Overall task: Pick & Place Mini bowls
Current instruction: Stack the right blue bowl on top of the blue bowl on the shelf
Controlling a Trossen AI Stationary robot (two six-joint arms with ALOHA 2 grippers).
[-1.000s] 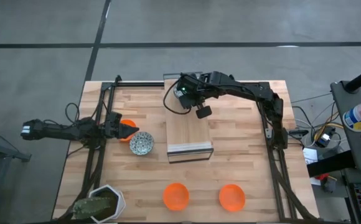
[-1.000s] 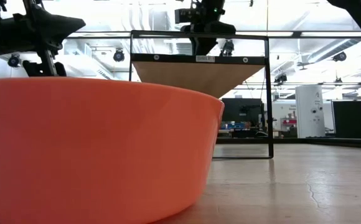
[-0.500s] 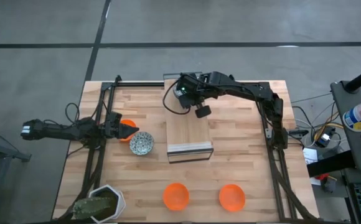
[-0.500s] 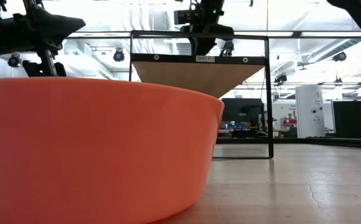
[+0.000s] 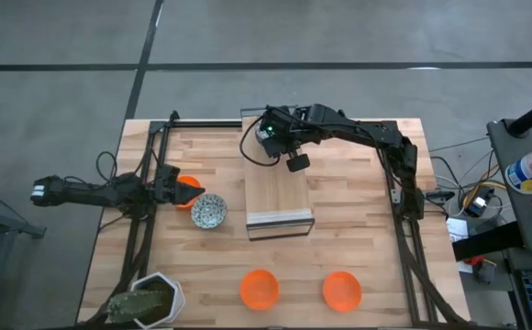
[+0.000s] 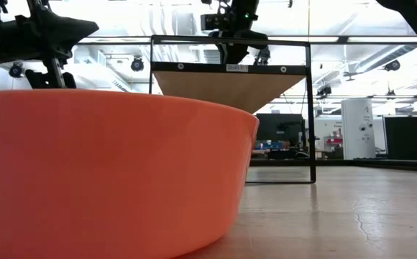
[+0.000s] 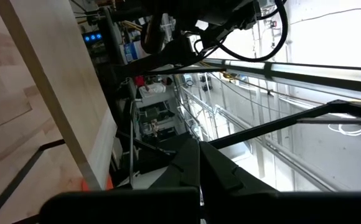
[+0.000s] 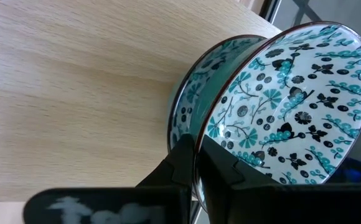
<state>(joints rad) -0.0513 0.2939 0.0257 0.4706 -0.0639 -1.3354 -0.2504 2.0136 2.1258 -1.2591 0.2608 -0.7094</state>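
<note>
One patterned bowl (image 8: pixel 274 112) is clamped at its rim by the right tool (image 8: pixel 196 165) over the raised board (image 5: pixel 280 192), while four bowls wait below on the tabletop (image 5: pixel 367 229); the left tool (image 5: pixel 193 187) rests closed by an orange bowl (image 5: pixel 187 186).

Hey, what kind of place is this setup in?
Probably a robotics lab or workshop: a light butcher-block wooden table inside a black metal frame, bare grey concrete floor, and equipment racks under bright ceiling lights behind.

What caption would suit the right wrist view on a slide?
The right gripper, shut on the rim of a blue-patterned mini bowl, holds it tilted over a pale wooden board.
</note>
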